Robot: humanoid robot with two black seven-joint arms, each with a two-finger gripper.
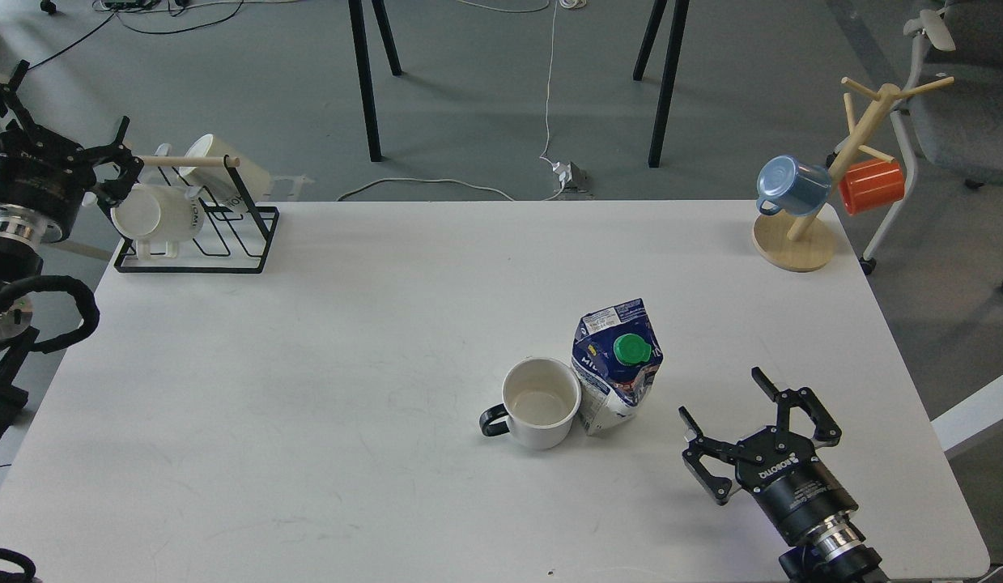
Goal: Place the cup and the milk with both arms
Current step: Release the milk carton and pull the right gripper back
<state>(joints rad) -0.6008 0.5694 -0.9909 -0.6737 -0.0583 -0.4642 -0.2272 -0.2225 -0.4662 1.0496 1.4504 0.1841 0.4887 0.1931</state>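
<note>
A white cup with a black handle stands upright on the white table, handle to the left. A blue milk carton with a green cap stands right beside it, touching or nearly touching its right side. My right gripper is open and empty, low over the table to the right of the carton and apart from it. My left gripper is at the far left by the black rack, open, its fingers plainly apart.
A black wire rack with two white mugs stands at the table's back left corner. A wooden mug tree with a blue mug and an orange mug stands at the back right corner.
</note>
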